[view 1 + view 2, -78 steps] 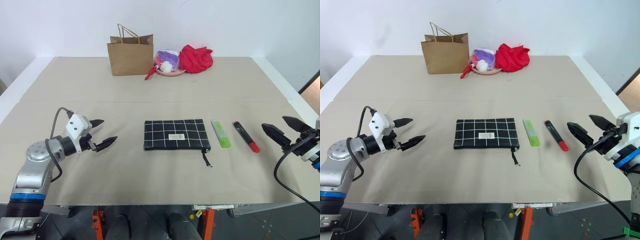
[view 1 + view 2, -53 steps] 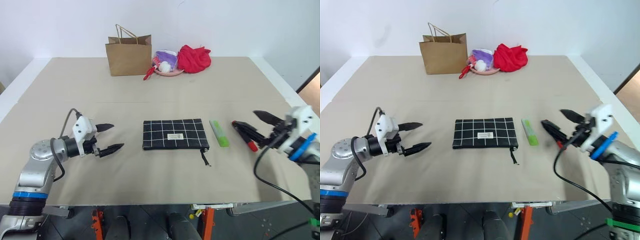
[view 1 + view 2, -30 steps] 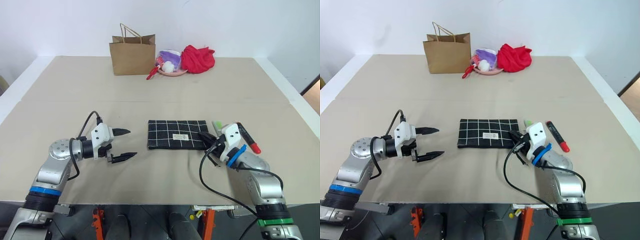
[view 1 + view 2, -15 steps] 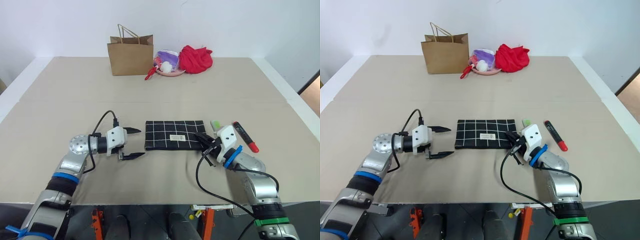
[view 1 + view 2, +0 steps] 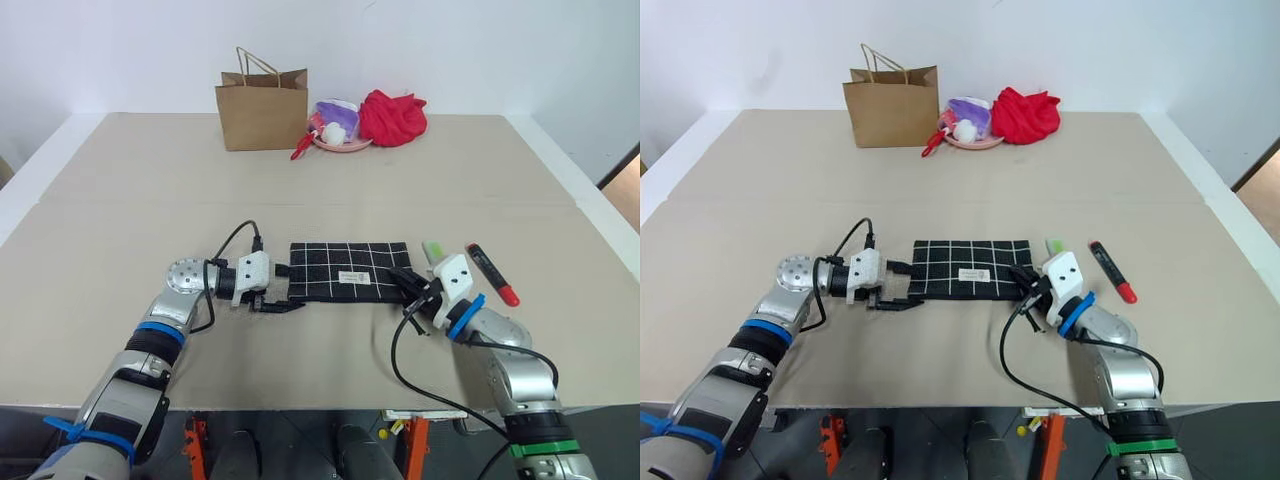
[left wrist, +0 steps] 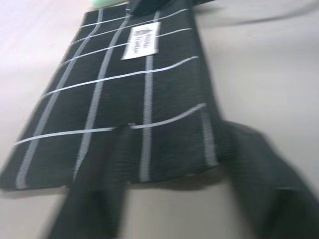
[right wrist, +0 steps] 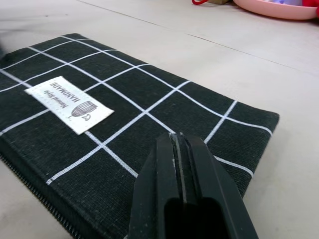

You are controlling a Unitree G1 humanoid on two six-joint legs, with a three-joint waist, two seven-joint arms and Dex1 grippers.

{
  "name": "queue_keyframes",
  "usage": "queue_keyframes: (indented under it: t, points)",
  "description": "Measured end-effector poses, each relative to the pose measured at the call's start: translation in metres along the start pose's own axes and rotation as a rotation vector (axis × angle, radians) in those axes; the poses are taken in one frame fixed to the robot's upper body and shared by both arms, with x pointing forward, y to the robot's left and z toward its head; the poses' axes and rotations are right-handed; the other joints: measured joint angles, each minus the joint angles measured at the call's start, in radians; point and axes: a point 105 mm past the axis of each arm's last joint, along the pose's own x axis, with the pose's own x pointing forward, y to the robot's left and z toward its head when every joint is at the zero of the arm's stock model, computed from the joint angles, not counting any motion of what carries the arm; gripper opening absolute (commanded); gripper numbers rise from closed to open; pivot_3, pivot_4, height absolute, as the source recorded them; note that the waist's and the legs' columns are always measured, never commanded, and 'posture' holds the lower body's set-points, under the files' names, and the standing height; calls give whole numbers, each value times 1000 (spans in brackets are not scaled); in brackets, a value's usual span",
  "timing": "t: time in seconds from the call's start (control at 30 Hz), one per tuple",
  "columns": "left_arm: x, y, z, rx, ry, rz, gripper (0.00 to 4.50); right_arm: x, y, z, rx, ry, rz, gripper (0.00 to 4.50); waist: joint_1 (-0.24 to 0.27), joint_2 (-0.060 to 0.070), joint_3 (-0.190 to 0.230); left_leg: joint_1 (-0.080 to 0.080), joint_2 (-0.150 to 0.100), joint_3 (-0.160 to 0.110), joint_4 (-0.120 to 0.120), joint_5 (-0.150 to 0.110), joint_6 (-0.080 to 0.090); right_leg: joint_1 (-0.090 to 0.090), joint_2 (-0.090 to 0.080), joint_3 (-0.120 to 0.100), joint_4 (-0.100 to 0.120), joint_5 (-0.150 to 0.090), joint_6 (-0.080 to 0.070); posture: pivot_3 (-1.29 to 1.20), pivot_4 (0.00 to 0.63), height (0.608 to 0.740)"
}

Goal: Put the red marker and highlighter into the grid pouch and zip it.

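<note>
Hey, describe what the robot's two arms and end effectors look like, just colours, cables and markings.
Both arms are silver metal with blue bands; the right arm also has a green band. Each white wrist block carries a looping black cable and two black pointed fingers: left end effector, right end effector.

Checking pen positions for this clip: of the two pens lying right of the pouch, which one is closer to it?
The highlighter, the lime-green one, lies right beside the grid pouch. The red marker lies farther out, beyond it.

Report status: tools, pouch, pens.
Left tool at the grid pouch left edge. Right tool shut at its right end. Red marker, highlighter outside.
</note>
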Motion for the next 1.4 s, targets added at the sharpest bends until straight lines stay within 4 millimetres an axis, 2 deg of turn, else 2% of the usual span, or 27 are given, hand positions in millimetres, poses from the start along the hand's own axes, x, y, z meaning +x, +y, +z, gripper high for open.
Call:
queue_keyframes:
  t: [0.1,0.33,0.43,0.53,0.6,0.63,0.67,0.73,0.8,0.83,1.03,1.2,1.4]
  points:
    - [3,0,2,8,-5,-16,46,-1,0,0,-1,2,1,0,0,0,0,0,0,0,0,0,0,0,0,0,0,0,0,0,150,740]
    - [6,0,3,-5,-12,-46,46,-2,0,1,-18,4,14,0,0,0,0,0,0,0,0,0,0,0,0,0,0,0,0,0,150,740]
    - [7,0,7,-59,-26,-59,0,-1,2,9,-33,-17,32,830,0,1,1,-1,0,0,0,0,0,-1,0,0,0,0,0,0,150,740]
    - [9,4,18,-94,-59,-63,0,-4,5,38,-14,-108,48,2274,0,1,1,-2,0,-1,0,0,0,-2,0,0,0,0,0,0,150,740]
    - [8,10,25,-117,-77,-38,0,-16,-1,65,-29,-184,31,3187,0,1,1,-3,0,-2,0,0,0,-2,0,-1,0,-1,1,0,150,740]
    - [5,13,28,-129,-81,-17,0,-28,-3,76,-38,-218,18,3272,3,1,1,-3,0,-3,0,0,0,-1,0,-2,0,-2,1,0,150,740]
    - [2,15,28,-136,-81,-4,0,-36,-2,79,-37,-225,15,3993,4,1,1,-3,0,-5,0,-1,1,-1,0,-3,0,-3,0,0,150,740]
    - [-7,16,26,-156,-70,29,0,-53,7,73,-18,-193,34,4385,5,1,1,-3,0,-7,-1,-2,3,0,0,-6,0,-4,-1,0,150,740]
    - [-11,15,23,-178,-60,46,0,-63,16,56,40,-134,52,4385,5,2,1,-3,0,-7,-1,-2,3,0,0,-6,1,-5,-2,0,150,740]
    - [-11,12,23,-208,-67,59,0,-75,29,37,105,-69,77,4385,5,2,1,-3,0,-7,-1,-2,3,0,0,-6,1,-5,-3,0,150,740]
    - [-14,12,34,-239,-106,97,0,-78,29,31,97,-77,47,4385,0,2,1,-1,0,-7,1,1,2,1,0,-6,1,-3,-7,0,150,740]
    - [-13,9,41,-262,-123,103,0,-70,33,11,85,-22,66,4385,1,2,1,-1,0,-7,1,4,1,1,0,-6,1,-2,-8,0,150,740]
    - [-13,9,43,-265,-123,106,0,-63,28,10,98,-30,58,4385,1,2,1,-2,0,-7,0,3,1,1,0,-6,1,-1,-5,0,150,740]
